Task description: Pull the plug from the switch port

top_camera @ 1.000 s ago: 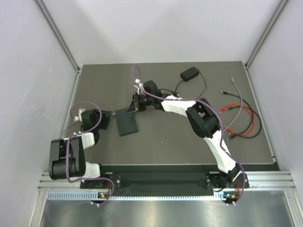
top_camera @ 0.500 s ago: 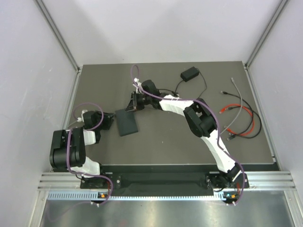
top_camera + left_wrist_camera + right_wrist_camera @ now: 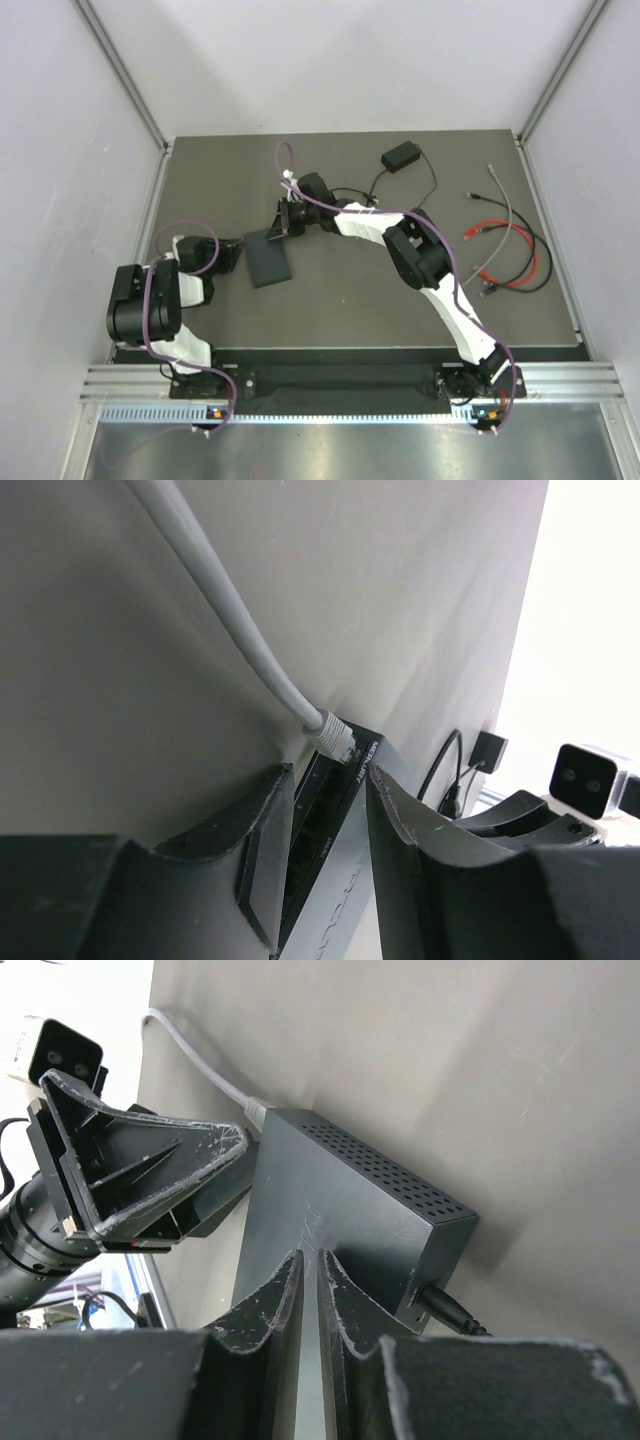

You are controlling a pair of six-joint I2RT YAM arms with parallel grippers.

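Note:
The switch is a flat black box lying left of the table's middle. A grey plug on a grey cable sits in a port at the end of its socket edge. My left gripper is open, with its jaws straddling that socket edge just short of the plug; it also shows in the top view. My right gripper is shut and empty, with its tips resting on the switch's top. The plug also shows in the right wrist view.
A small black power brick lies at the back, and its thin cord plugs into the switch's far side. Loose red, grey and black cables lie at the right. Walls enclose the table.
The left arm's elbow has swung toward the back, and its gripper has edged closer to the switch. The right arm has shifted slightly left. The switch has stayed in place.

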